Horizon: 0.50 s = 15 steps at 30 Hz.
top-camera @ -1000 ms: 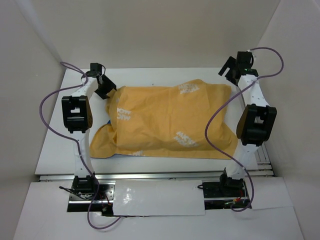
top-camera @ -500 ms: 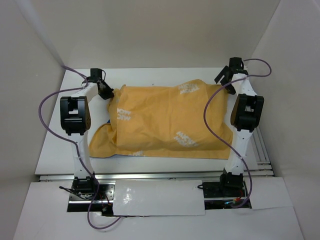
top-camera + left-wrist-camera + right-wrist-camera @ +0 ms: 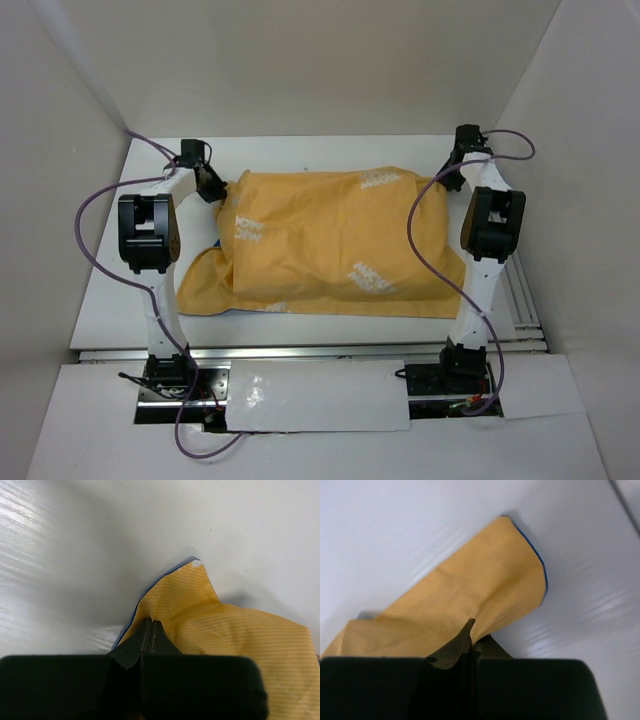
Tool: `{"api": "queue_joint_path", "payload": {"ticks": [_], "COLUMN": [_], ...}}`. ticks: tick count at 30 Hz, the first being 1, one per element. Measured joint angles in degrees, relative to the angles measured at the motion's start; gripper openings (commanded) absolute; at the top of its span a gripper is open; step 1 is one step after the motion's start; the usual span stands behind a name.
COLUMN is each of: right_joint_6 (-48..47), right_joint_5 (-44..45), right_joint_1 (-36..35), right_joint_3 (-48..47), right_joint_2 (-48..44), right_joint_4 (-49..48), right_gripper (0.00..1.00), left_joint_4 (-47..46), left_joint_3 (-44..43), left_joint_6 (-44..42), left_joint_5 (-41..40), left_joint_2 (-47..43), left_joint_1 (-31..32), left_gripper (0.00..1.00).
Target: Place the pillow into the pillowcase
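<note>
The pillowcase (image 3: 340, 240) lies across the table, orange-yellow side out with faint white prints, and it bulges plumply. The pillow is hidden; no white cushion shows. My left gripper (image 3: 221, 189) is at the case's far left corner, shut on the fabric. In the left wrist view its jaws (image 3: 151, 623) pinch the striped yellow cloth (image 3: 235, 625) beside its blue hem. My right gripper (image 3: 448, 176) is at the far right corner. In the right wrist view its jaws (image 3: 473, 631) are closed on a fold of the yellow cloth (image 3: 470, 585).
The white table (image 3: 110, 290) is boxed in by pale walls on the left, back and right. A metal rail (image 3: 320, 350) runs along the near edge. Purple cables (image 3: 92, 225) loop off both arms. A loose flap of the case (image 3: 205, 285) spreads at the front left.
The left gripper shut on the far left corner. The right arm swung inward to the far right corner, and its jaws closed on the fabric there.
</note>
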State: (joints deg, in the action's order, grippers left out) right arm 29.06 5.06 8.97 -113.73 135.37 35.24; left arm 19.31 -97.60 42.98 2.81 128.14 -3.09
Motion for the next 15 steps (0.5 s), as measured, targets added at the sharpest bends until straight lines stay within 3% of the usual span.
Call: {"api": "queue_joint_path", "payload": {"ticks": [4, 10, 12, 15], "right_joint_6": [-2.05, -7.1, -8.37, -9.44], "right_joint_5": [-1.64, -1.46, -1.6, -2.12], "right_joint_1": [-0.55, -1.33, -1.29, 0.09], "right_joint_3": [-4.46, -26.53, -27.89, -20.74], "right_joint_2": [0.26, 0.46, -3.63, -14.64], "right_joint_4": [1.66, 3.69, 0.79, -6.67], "right_gripper": [0.0, 0.0, 0.0, 0.0], "left_joint_4": [1.38, 9.94, 12.92, 16.15], "left_joint_3": [-0.76, -13.9, -22.21, -32.46], "left_joint_6": [-1.79, -4.28, -5.05, -5.38], "left_joint_5": [-0.07, -3.72, -4.44, -4.24], "left_joint_2": [-0.87, -3.67, -5.03, -9.94], "left_joint_1": [0.2, -0.24, -1.36, -4.37], "left_gripper": [0.0, 0.0, 0.0, 0.0]}}
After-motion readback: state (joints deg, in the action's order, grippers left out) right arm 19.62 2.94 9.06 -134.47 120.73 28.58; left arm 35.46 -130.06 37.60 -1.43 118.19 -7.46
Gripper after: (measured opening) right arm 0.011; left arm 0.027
